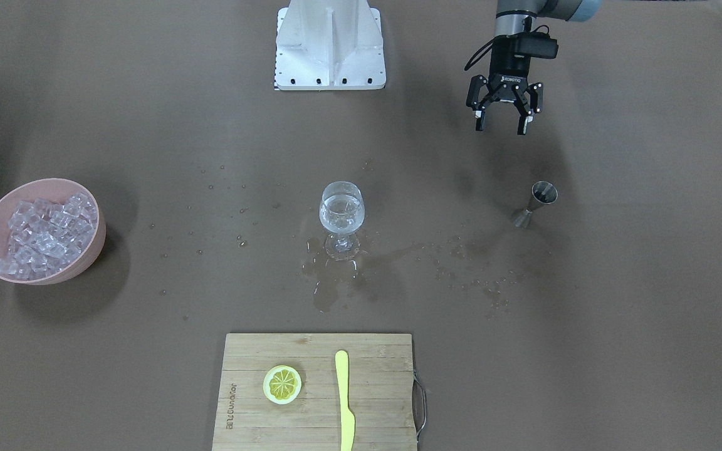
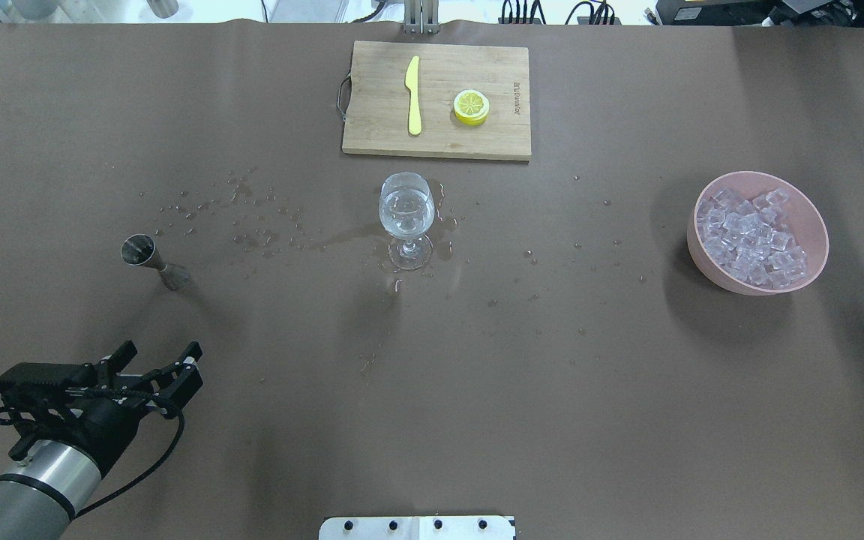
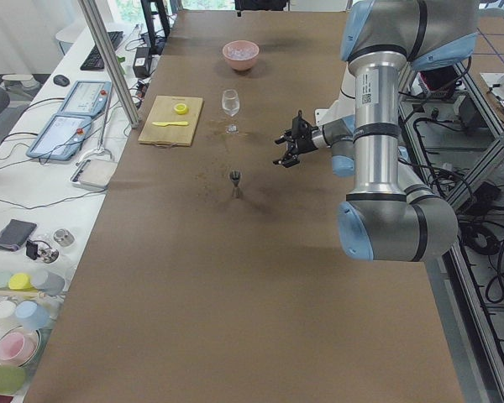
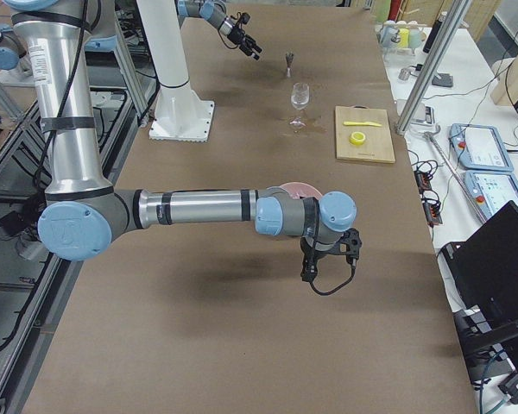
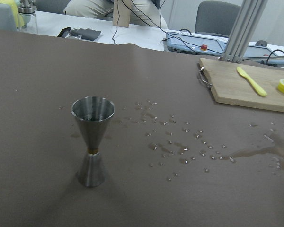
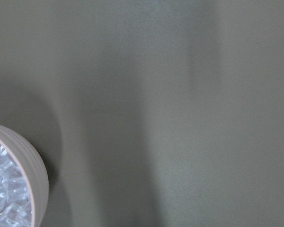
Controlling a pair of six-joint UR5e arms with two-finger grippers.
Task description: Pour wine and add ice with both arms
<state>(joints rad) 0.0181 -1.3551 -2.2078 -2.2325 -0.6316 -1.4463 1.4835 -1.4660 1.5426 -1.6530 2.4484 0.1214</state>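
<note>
The wine glass [image 1: 341,210] stands upright mid-table, and the wine [image 2: 405,214] fills the lower part of its bowl. A steel jigger [image 1: 536,202] stands upright on my left side, also close in the left wrist view [image 5: 92,137]. My left gripper [image 1: 502,119] is open and empty, hovering short of the jigger and nearer my base [image 2: 162,351]. The ice [image 2: 751,236] fills a pink bowl [image 2: 709,274] at the far right. My right gripper [image 4: 315,259] shows only in the exterior right view, beside the bowl; it is open.
Spilled liquid [image 1: 336,275] pools around the glass foot, with droplets toward the jigger. A wooden cutting board [image 2: 372,127] at the far edge holds a yellow knife [image 2: 413,94] and a lemon slice [image 2: 471,106]. The white base block [image 1: 329,47] stands between the arms.
</note>
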